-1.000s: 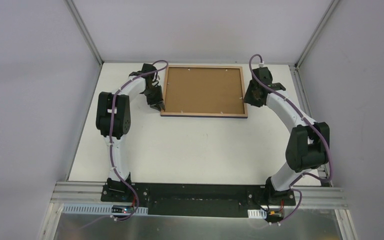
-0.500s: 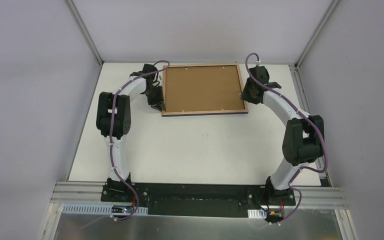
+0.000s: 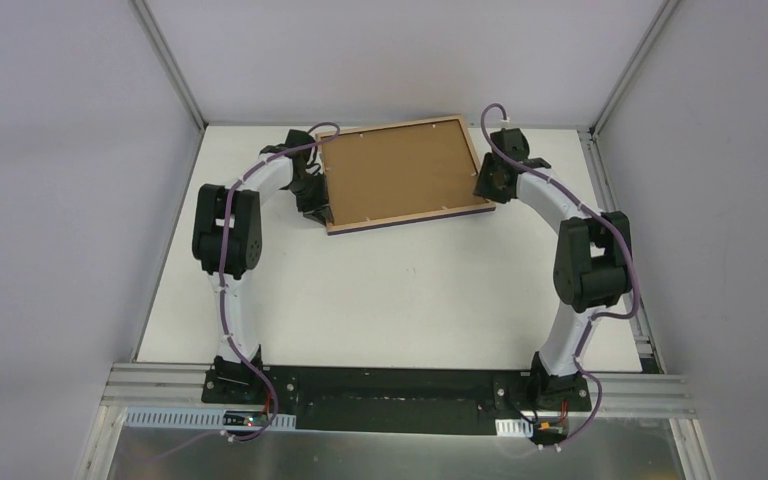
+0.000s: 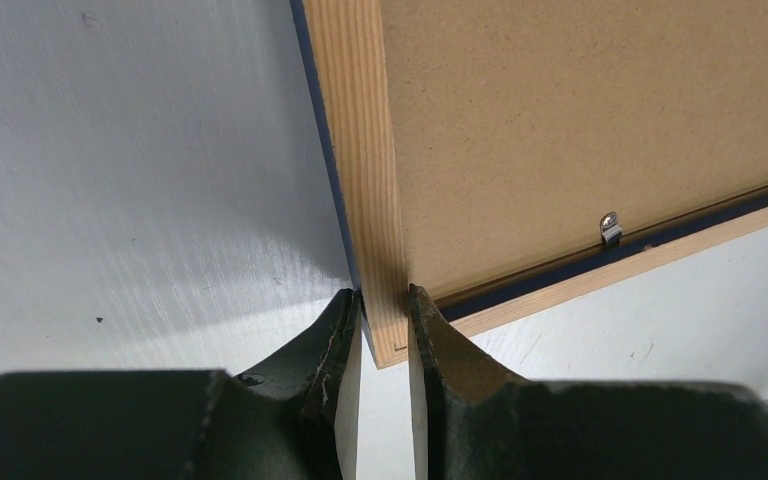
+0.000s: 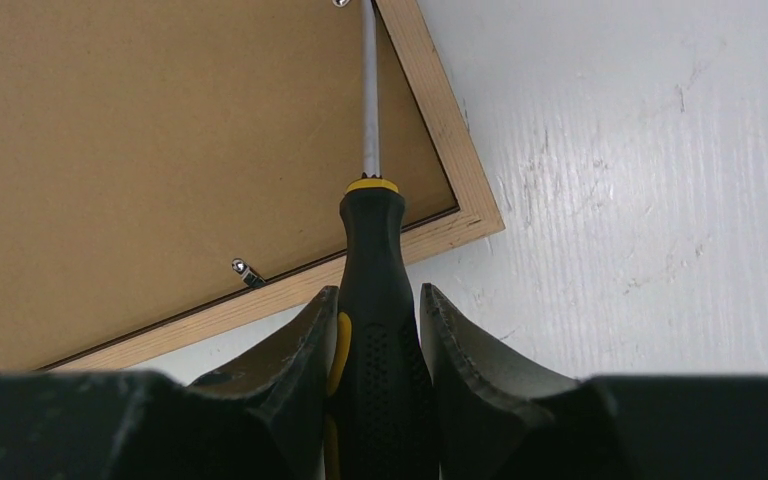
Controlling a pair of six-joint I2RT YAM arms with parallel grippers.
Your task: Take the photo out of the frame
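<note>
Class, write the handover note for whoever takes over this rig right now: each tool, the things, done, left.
Left tool: shut on the frame at its near left corner.
Right tool: shut on a screwdriver, shaft reaching over the frame's right edge.
Frame lies back up on the table, backing board in, clips at its edge; photo not visible.
Done: both grips. Left: free clips, lift board, take photo out.
</note>
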